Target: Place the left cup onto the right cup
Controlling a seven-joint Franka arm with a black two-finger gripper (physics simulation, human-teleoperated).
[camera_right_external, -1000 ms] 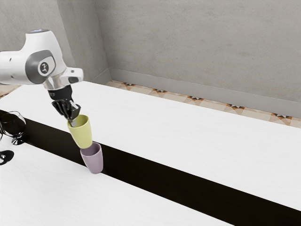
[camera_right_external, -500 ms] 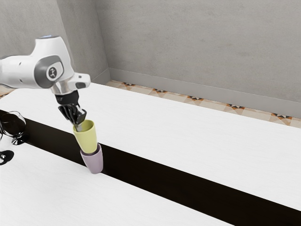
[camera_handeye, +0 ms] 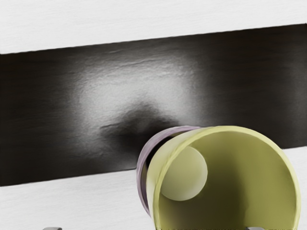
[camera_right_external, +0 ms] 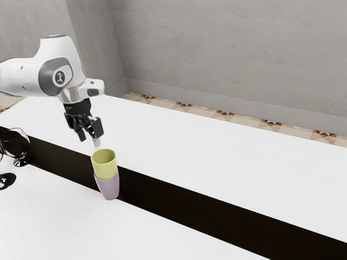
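While gripper (camera_right_external: 90, 131) hovers just above stack, fingers spread, gripping nothing: yellow-green cup (camera_right_external: 103, 163) sits nested upright in purple cup (camera_right_external: 108, 187), on dark table strip (camera_right_external: 217, 211). Risk: low sideways retreat clips rim, topples stack.

The hand (camera_right_external: 90, 136) hangs with its fingers apart, clear of the stack just below it: a yellow-green cup (camera_right_external: 103, 162) nested upright in a purple cup (camera_right_external: 108, 188), the only obstacle nearby. A dark wine glass (camera_right_external: 14, 144) stands well apart at the exterior view's left edge. Toward the exterior view's right the desk (camera_right_external: 233, 157) lies open for passage.
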